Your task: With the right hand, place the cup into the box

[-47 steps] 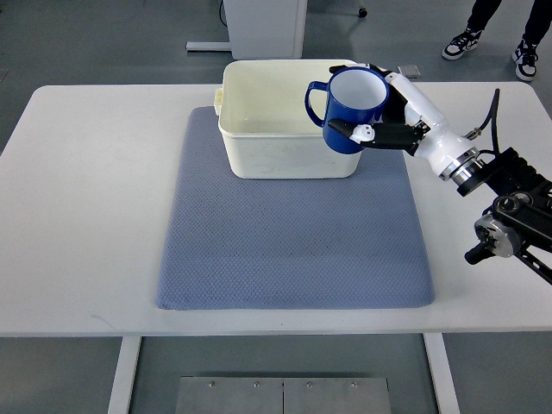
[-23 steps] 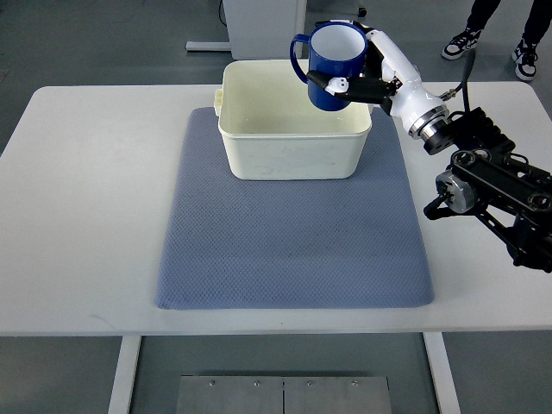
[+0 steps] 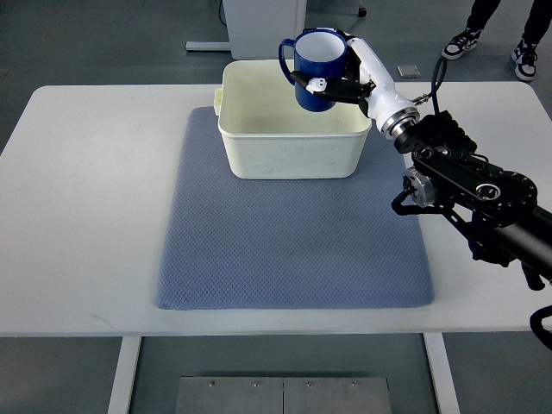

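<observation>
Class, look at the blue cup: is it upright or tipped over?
Upright. The blue cup shows its round white mouth facing up, gripped by the right hand above the box.

Blue cup (image 3: 312,71) with seemingly white inside, cream box (image 3: 293,138), grey-blue dimpled mat (image 3: 293,241).

One glossy dark-blue ceramic cup with a white inside and a single loop handle (image 3: 315,69) is in view. There is one cream-white rectangular plastic box (image 3: 293,131). One grey-blue textured fabric mat (image 3: 293,233) lies on one white rectangular table (image 3: 86,207). One robot hand, white with black fingers (image 3: 341,86), shows, on one black arm (image 3: 474,185) from the right edge. At the top right, two black-and-white sneakers (image 3: 461,43) of a person are visible.
</observation>
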